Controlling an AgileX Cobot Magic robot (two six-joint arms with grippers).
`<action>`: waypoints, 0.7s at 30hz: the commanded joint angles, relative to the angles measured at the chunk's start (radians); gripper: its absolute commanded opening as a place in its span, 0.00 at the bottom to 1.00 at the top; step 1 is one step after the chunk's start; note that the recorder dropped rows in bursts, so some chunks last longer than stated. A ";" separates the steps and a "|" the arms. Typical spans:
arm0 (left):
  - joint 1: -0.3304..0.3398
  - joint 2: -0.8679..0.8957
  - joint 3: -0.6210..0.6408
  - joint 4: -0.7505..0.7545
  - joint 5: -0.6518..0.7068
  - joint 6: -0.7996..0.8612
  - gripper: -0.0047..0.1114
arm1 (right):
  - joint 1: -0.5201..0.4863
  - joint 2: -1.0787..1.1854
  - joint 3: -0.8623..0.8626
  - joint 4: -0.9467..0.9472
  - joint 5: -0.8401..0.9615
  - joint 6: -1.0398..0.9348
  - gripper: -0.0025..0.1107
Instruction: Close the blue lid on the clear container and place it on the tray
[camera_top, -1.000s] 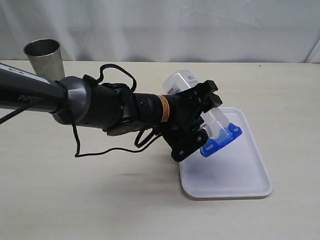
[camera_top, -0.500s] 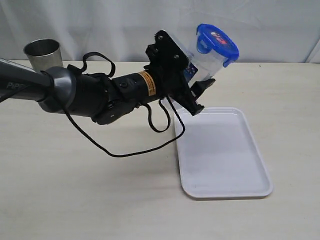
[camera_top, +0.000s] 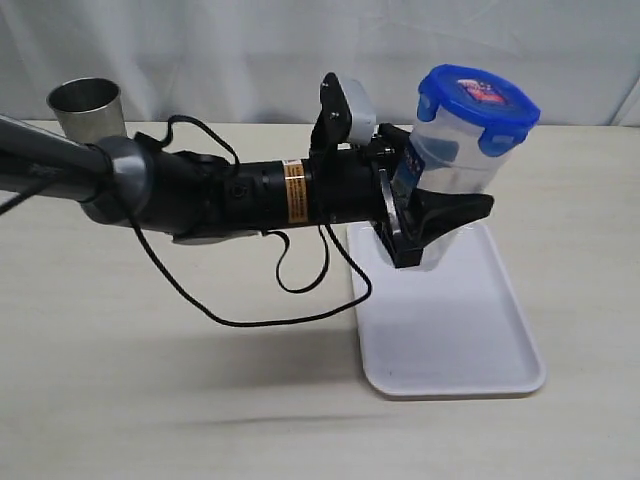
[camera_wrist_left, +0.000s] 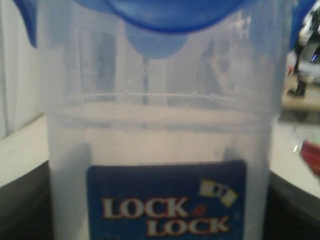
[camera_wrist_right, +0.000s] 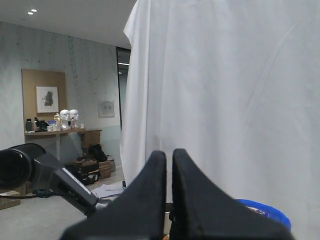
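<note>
- Reaching in from the left of the exterior view, the left gripper (camera_top: 432, 195) has its jaws clamped around the lower body of the clear container (camera_top: 462, 160).
- The container is tilted to the right, and the blue lid (camera_top: 478, 100) sits on top with its flaps folded down along the rim and a red-and-white sticker facing up.
- Below it lies the tray (camera_top: 470, 340), white and bare. The container is held up over the tray's far end, and its base is hidden behind the black fingers.
- Over at the far left corner of the table (camera_top: 150, 400) stands a steel cup (camera_top: 88, 115), well apart from the action, while a black cable (camera_top: 250, 310) loops down from the arm.
- Left wrist view now, and the clear container (camera_wrist_left: 160, 120) fills the whole picture. A blue label (camera_wrist_left: 167, 202) on its side reads "LOCK LOCK", and the blue lid (camera_wrist_left: 170, 12) caps the top with one flap hanging down the wall.
- Dark blurred shapes flank the container's lower part on both sides.
- Right wrist view: the right gripper (camera_wrist_right: 169, 165) points at a white curtain (camera_wrist_right: 225, 100), its two black fingers pressed together with nothing between them.
- A sliver of the blue lid (camera_wrist_right: 265, 212) peeks in just beside those fingers, low against the curtain.
</note>
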 joint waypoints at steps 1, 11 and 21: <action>-0.028 0.113 -0.043 -0.177 -0.123 0.043 0.04 | -0.003 -0.005 0.005 0.004 0.014 0.002 0.06; -0.052 0.344 -0.233 -0.168 -0.123 0.043 0.04 | -0.003 0.191 0.066 0.004 -0.081 0.067 0.06; -0.017 0.413 -0.262 -0.116 -0.123 0.043 0.04 | -0.259 0.697 -0.093 0.002 -0.011 0.165 0.06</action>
